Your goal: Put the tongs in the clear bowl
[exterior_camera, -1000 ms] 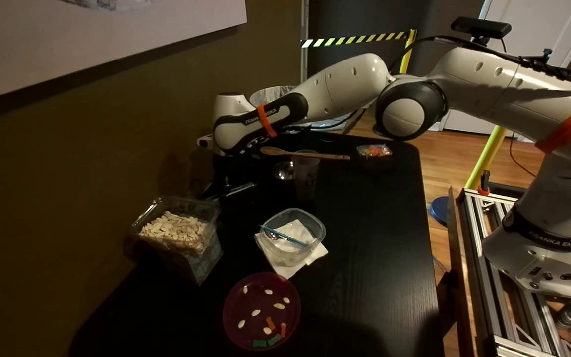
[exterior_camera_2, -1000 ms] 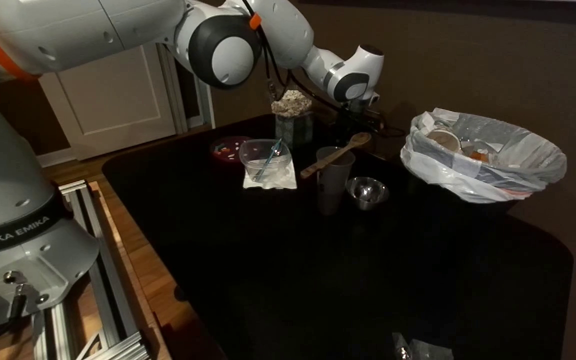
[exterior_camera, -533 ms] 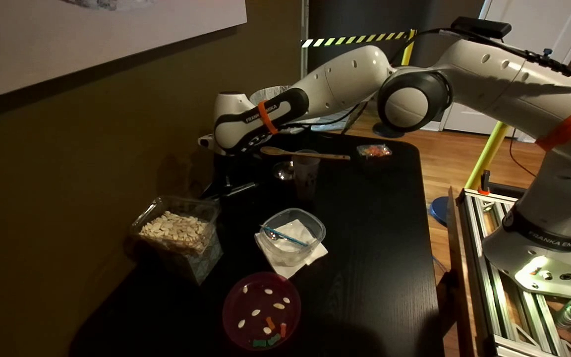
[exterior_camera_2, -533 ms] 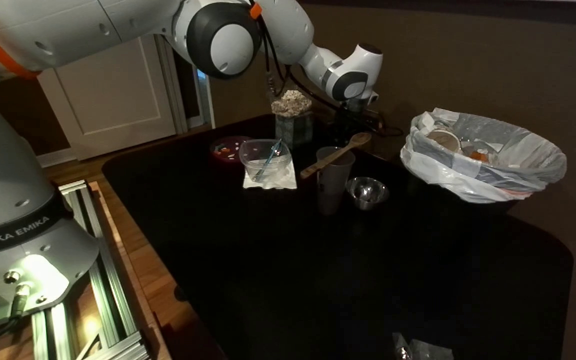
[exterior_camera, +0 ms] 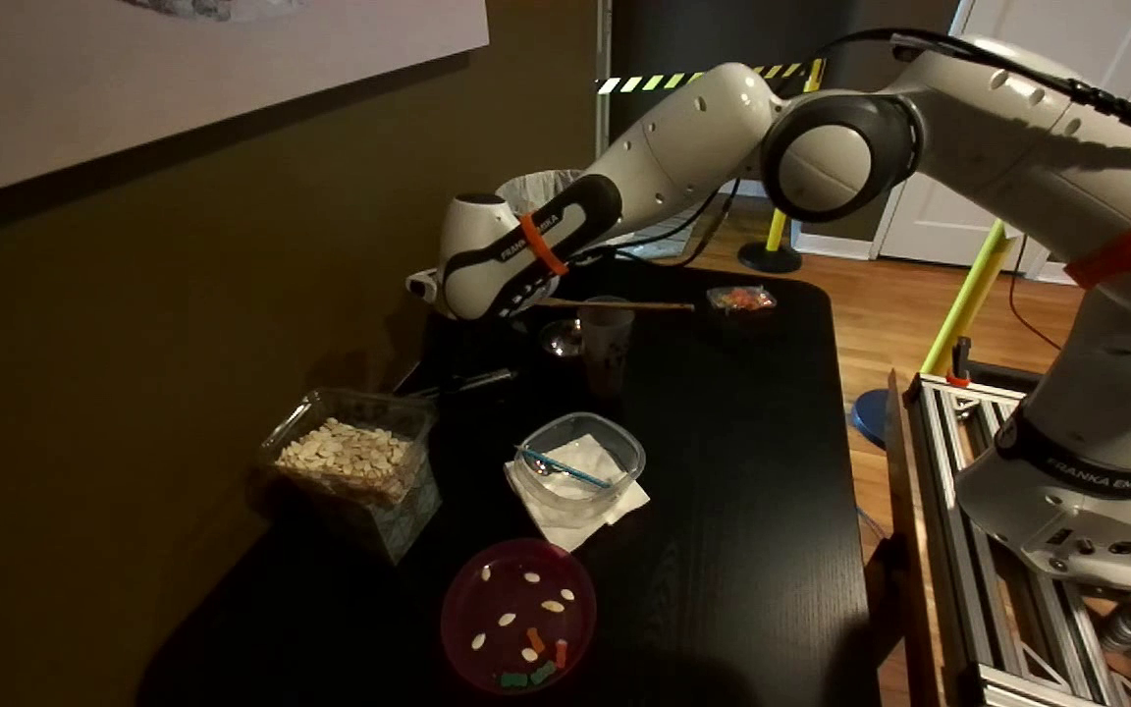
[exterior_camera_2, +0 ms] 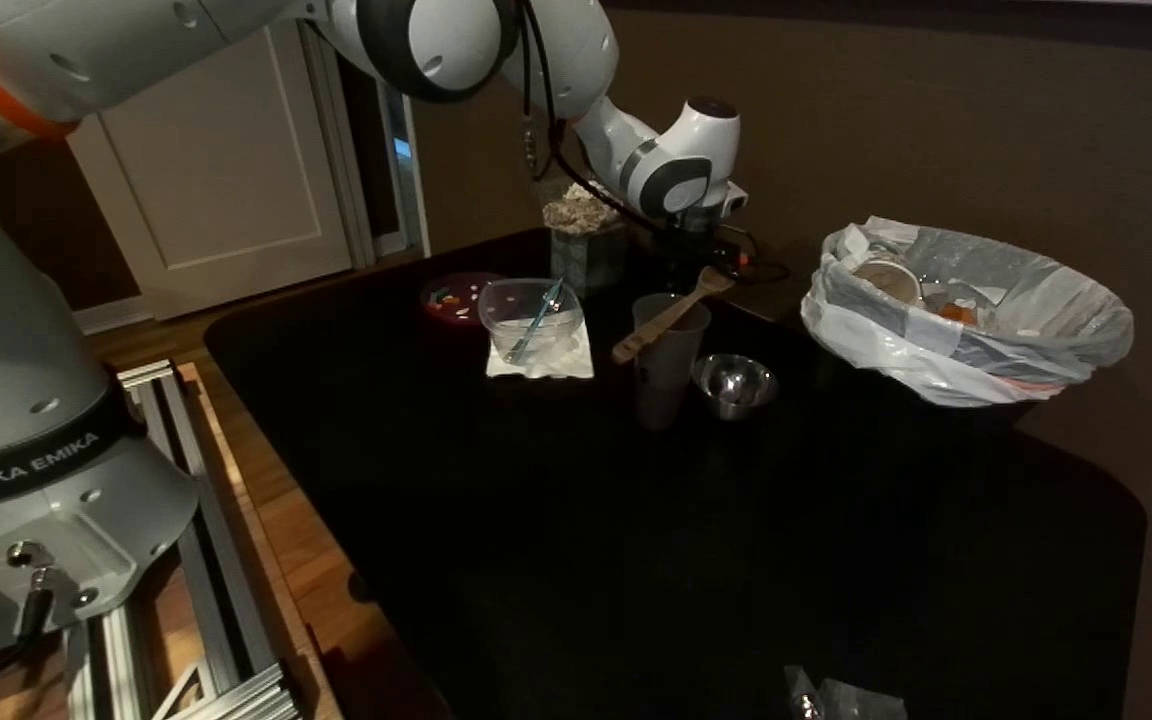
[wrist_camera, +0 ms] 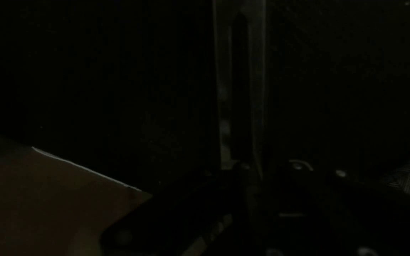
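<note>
The metal tongs (exterior_camera: 489, 380) show as a thin shiny strip low over the dark table near the wall, in an exterior view. In the wrist view, their two metal arms (wrist_camera: 223, 89) run up from the jaws. My gripper (wrist_camera: 267, 170) is shut on the tongs near one end; the picture is very dark there. In both exterior views the fingers are lost in shadow under the wrist. The clear bowl (exterior_camera: 565, 511), a plastic container, also shows in an exterior view (exterior_camera_2: 496, 312). It stands on a white napkin (exterior_camera: 629, 503) and holds a blue-handled spoon (exterior_camera: 575, 473).
A tall cup (exterior_camera: 607, 358) with a wooden spoon (exterior_camera_2: 671, 318) across its top stands near the gripper. Beside it is a small metal bowl (exterior_camera_2: 734, 388). A seed box (exterior_camera: 403, 516), a purple plate (exterior_camera: 487, 591), a candy bag (exterior_camera: 742, 299) and a lined bin (exterior_camera_2: 886, 345) are around.
The elbow has risen. The wrist and tongs have shifted slightly together, away from the wall. The wooden spoon on the cup has shifted a little.
</note>
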`<action>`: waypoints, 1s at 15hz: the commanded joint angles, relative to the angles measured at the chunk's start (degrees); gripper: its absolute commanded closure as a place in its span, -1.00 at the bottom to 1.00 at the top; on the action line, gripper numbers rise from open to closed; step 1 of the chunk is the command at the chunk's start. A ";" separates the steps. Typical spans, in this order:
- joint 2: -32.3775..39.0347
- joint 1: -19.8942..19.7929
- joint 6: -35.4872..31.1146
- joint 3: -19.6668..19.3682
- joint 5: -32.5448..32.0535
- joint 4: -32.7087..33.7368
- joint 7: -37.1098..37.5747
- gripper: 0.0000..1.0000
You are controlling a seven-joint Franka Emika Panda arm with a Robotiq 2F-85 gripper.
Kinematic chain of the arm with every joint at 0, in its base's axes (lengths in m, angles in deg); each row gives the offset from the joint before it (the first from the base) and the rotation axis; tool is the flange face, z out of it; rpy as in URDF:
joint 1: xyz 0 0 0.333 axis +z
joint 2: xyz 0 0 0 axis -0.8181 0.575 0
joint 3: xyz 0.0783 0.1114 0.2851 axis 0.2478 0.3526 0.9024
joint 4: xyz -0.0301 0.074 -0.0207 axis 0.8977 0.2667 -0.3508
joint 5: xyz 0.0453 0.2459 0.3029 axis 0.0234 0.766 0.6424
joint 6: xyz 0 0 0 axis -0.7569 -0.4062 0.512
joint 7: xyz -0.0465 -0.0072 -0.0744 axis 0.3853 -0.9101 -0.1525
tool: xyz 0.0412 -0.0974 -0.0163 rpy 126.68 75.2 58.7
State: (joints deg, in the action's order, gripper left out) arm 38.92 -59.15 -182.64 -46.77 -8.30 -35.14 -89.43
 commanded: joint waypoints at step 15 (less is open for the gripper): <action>-13.18 -5.24 -16.38 7.13 -2.25 -23.68 3.11 0.93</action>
State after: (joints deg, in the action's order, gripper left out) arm 26.52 -63.12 -197.71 -41.54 -9.09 -57.59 -87.01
